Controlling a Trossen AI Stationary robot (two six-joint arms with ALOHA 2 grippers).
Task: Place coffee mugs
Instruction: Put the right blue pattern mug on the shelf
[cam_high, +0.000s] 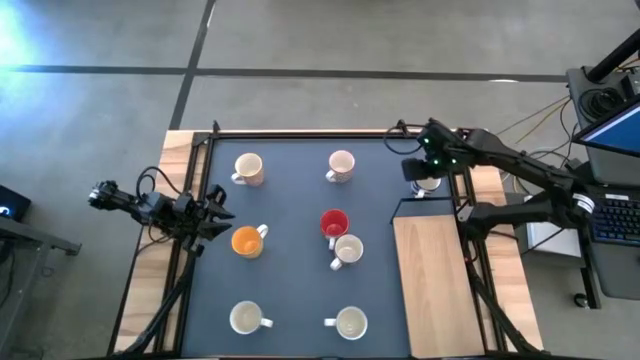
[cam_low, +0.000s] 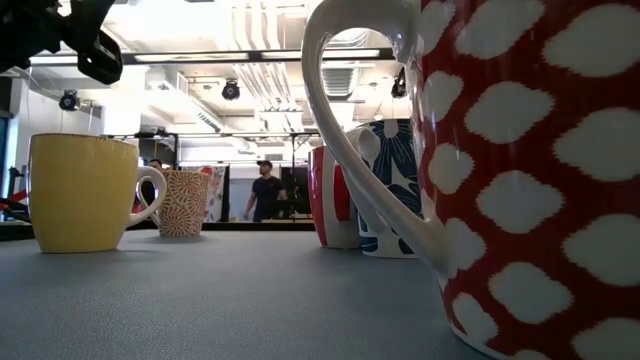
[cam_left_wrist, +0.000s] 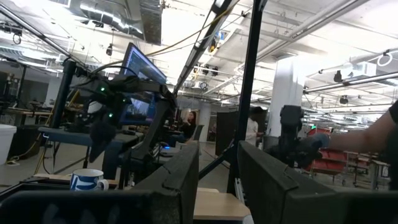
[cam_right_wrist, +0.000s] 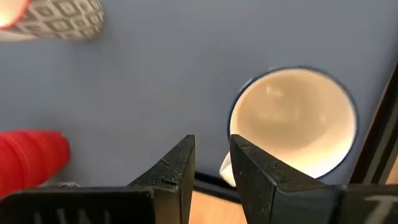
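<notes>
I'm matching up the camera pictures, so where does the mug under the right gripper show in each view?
High view: the mug stands at the dark mat's right edge, under the right gripper.
Low view: cannot be picked out for sure.
Left wrist view: picture's lower left, white with blue marks.
Right wrist view: right of centre, seen from above.
Shared landmark: the right gripper over it.

Red, white-blotched mug (cam_low: 530, 180); yellow mug (cam_low: 82, 192)
</notes>
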